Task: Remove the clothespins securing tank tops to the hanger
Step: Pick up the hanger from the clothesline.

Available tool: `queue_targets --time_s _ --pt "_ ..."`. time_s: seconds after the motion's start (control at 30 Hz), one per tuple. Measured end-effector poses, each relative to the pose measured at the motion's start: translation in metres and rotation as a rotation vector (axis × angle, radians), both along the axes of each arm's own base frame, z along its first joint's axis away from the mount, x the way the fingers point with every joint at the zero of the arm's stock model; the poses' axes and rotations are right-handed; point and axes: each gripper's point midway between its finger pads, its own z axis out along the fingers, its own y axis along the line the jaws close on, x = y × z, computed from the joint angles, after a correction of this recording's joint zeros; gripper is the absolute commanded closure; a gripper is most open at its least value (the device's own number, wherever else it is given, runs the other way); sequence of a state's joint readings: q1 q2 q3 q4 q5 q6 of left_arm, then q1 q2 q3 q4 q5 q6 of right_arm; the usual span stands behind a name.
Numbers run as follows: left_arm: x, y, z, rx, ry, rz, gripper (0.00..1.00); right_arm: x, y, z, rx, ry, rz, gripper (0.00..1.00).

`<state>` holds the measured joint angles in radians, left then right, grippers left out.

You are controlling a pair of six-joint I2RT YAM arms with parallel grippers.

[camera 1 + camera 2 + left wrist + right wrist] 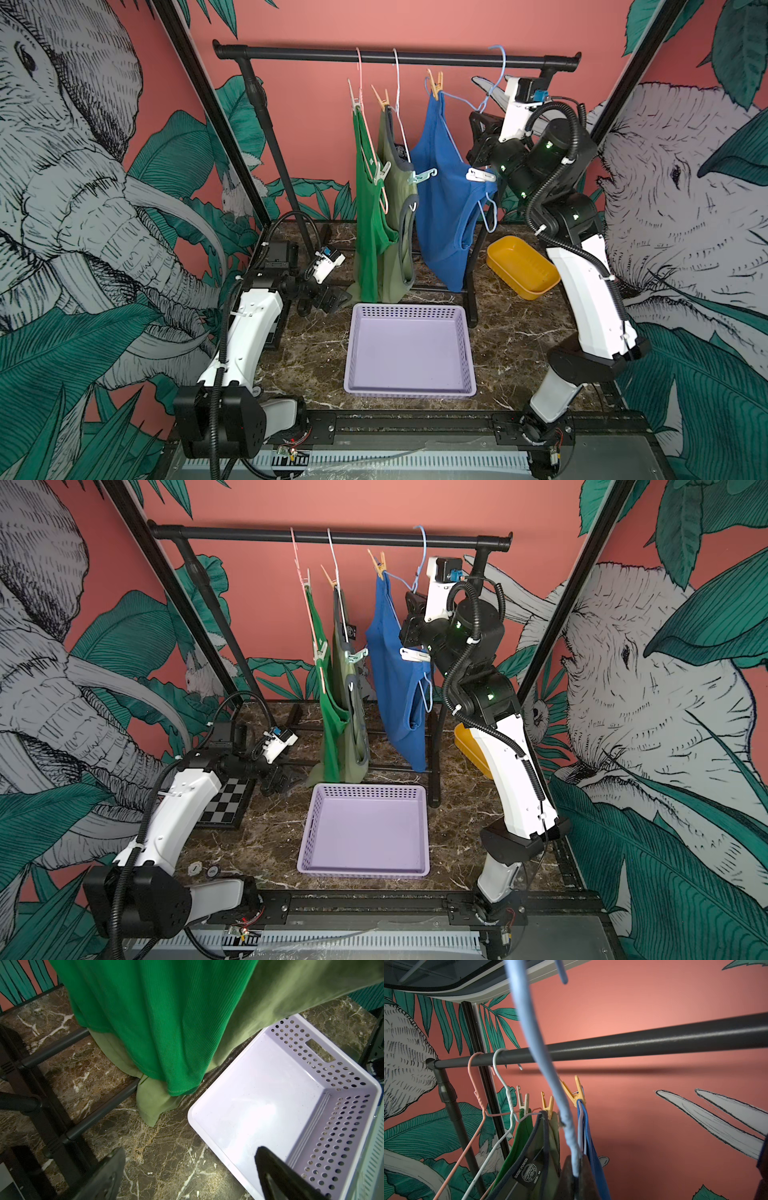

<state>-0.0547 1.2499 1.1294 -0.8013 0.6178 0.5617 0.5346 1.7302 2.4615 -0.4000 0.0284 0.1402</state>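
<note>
The worktop (pixel 519 353) is dark brown marble with white veins, closed in by salmon walls painted with grey elephants and teal leaves. A black clothes rack stands at the back, its rail (pixel 311 53) running across. Nearer the front are a lavender basket (pixel 409 311) with punched sides and, to the right, a yellow tub (pixel 521 266). In a top view the right arm hides half of the tub, and a checkerboard (pixel 226 804) shows only partly under the left arm. The right gripper (pixel 576 1176) is a dark blur at the edge of its wrist view. It is raised beside the blue top (pixel 440 208), and its jaws look closed on the twisted wire neck of the blue hanger (pixel 500 62). The left gripper (pixel 330 299) sits low over the worktop beside the basket, jaws wide apart and empty. The bright green top (pixel 370 232), olive top (pixel 395 208) and blue top hang side by side, and the olive hem touches the marble. Three clothespins stand upright at the strap tops: a pale pin (pixel 522 1101) on the green, a tan pin (pixel 548 1105) on the olive and an orange pin (pixel 576 1093) on the blue. Three more jut sideways lower down: a white pin (pixel 382 172), a mint pin (pixel 422 176) and another white one on the blue top just beside the right gripper. I cannot tell which top the mint pin grips.
</note>
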Motion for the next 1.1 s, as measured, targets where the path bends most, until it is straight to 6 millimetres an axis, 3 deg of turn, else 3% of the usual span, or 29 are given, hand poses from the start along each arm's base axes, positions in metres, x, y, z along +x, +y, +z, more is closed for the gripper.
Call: queue_targets --time_s 0.33,0.53,0.83,1.1 --pt "-0.004 0.002 0.005 0.024 -0.019 -0.020 0.01 -0.039 -0.018 0.008 -0.045 0.002 0.018 1.00" --pt "-0.014 0.006 0.012 0.059 -0.043 -0.029 0.09 -0.073 -0.034 0.028 -0.036 -0.035 0.034 1.00" --pt "-0.026 0.009 0.036 0.087 -0.107 -0.044 0.01 -0.128 -0.057 0.051 -0.002 -0.088 0.085 1.00" --pt "-0.040 0.008 0.068 0.085 -0.165 -0.057 0.01 -0.168 -0.069 0.053 0.028 -0.071 0.154 1.00"
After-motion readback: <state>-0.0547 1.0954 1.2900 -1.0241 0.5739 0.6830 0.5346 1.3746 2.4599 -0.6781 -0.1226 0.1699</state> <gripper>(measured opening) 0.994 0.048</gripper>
